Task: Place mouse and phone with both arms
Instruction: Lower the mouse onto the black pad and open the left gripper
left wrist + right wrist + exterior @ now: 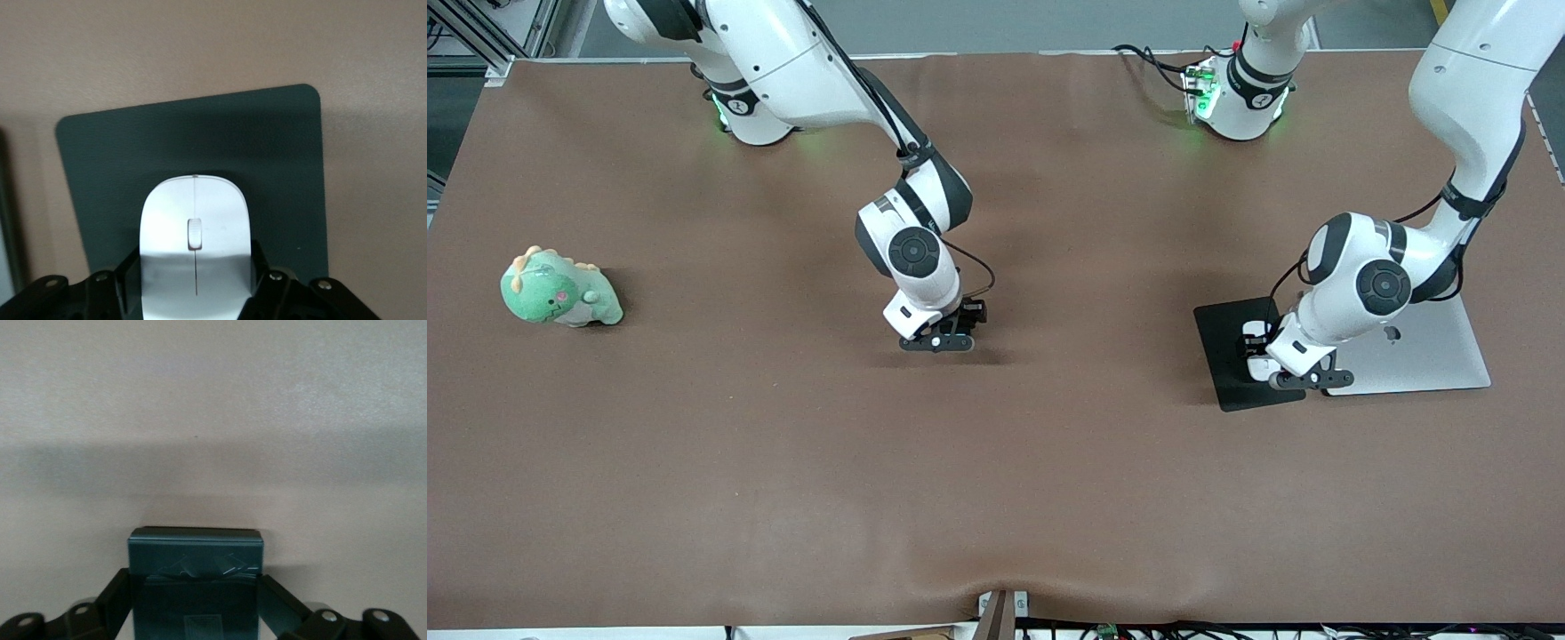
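My left gripper (1303,380) is shut on the white mouse (193,227), one finger on each long side, low over the black mat (1227,356). In the left wrist view the left gripper (195,288) holds the mouse over the mat (280,160); I cannot tell whether the mouse touches it. My right gripper (938,340) is low over the bare brown table near its middle. In the right wrist view the right gripper (193,610) is closing on the black glossy phone (193,580), close above the table. In the front view both objects are mostly hidden by the hands.
A silver laptop (1432,356) lies shut beside the mat, toward the left arm's end of the table. A green plush dinosaur (560,289) sits toward the right arm's end. A brown cloth (996,489) covers the table.
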Controlling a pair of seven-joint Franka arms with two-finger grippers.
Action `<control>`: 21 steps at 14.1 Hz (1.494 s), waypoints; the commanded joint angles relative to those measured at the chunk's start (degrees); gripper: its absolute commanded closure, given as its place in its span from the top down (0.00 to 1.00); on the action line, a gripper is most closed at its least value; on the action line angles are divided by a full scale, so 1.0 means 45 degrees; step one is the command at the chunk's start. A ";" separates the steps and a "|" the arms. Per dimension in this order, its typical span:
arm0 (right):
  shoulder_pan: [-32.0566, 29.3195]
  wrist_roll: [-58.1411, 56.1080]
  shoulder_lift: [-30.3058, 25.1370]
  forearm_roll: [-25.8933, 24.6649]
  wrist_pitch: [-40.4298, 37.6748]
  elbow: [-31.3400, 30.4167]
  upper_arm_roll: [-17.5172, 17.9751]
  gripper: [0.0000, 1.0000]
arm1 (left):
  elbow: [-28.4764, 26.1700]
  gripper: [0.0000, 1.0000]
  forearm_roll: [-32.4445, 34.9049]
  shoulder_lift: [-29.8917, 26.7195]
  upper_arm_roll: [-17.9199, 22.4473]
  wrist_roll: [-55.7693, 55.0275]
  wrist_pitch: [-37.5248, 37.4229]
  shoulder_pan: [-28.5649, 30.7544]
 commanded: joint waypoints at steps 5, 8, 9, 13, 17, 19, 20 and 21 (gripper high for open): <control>0.0105 0.0243 -0.0013 -0.0330 -0.0194 -0.0084 -0.0231 1.00 | -0.0134 0.00 -0.0146 0.0364 -0.0058 -0.0159 0.0622 0.0075; 0.0047 0.0224 -0.0072 -0.0330 -0.0509 -0.0024 -0.0231 1.00 | -0.0095 1.00 -0.0087 0.0365 -0.0058 -0.0120 0.0623 0.0094; 0.0066 0.0263 -0.0053 -0.0330 -0.0490 -0.0024 -0.0231 1.00 | -0.0076 1.00 -0.0068 0.0248 -0.0058 -0.0101 0.0565 0.0113; 0.0164 0.0380 -0.0033 -0.0350 -0.0450 -0.0024 -0.0231 0.24 | 0.0216 1.00 -0.0048 -0.0902 -0.0175 -0.0081 -0.0116 0.0075; 0.0067 0.0361 -0.0227 -0.0331 -0.0586 0.0034 -0.0231 0.00 | 0.1834 1.00 -0.0068 -0.2132 -0.0877 -0.0042 -0.3275 0.0114; -0.0109 0.0341 -0.0559 -0.0330 -0.2043 0.0441 -0.0250 0.00 | 0.2791 1.00 -0.0087 -0.2603 -0.1054 0.0074 -0.4858 0.0114; -0.0284 0.0361 -0.0754 -0.0330 -0.2844 0.0715 -0.0250 0.00 | 0.3337 1.00 -0.0087 -0.2740 -0.1132 0.0153 -0.5658 0.0114; -0.0459 0.0380 -0.1007 -0.0330 -0.3259 0.0756 -0.0250 0.00 | 0.3981 1.00 -0.0087 -0.2799 -0.1345 0.0173 -0.6498 0.0114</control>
